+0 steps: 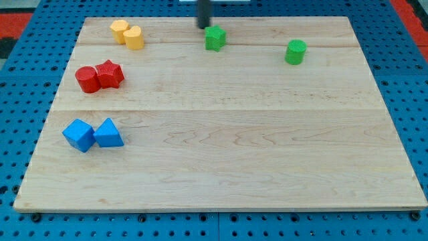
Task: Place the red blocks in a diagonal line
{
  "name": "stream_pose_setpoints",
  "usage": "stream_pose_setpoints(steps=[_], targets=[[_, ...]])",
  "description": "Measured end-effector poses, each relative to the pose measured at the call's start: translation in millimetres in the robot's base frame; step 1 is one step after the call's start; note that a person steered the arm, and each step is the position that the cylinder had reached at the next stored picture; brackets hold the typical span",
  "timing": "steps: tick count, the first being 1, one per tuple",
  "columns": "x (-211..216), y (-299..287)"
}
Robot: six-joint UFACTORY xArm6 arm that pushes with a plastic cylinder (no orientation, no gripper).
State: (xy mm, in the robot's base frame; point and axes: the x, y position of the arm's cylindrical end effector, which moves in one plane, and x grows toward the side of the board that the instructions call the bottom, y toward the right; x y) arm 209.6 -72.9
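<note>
Two red blocks touch each other at the view's left: a red cylinder [87, 79] and a red star-shaped block [110, 73] just to its right. My tip [203, 26] is at the view's top centre, right beside the upper left of a green star-shaped block [215, 38]. The tip is far to the right of and above the red blocks.
Two yellow blocks [127, 33] touch at the top left. A green cylinder [295, 51] stands at the upper right. A blue cube [79, 134] and a blue triangular block [108, 134] touch at the lower left. The wooden board [234, 134] lies on a blue pegboard.
</note>
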Motion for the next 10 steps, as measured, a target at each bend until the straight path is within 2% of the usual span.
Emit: stream_pose_setpoints(steps=[1, 2, 3, 4, 5, 6, 7, 8, 9, 10], targets=[[19, -17], [36, 33], [36, 95], [54, 10], [97, -76], [107, -162], [142, -199], [153, -166], [168, -99], [167, -98]])
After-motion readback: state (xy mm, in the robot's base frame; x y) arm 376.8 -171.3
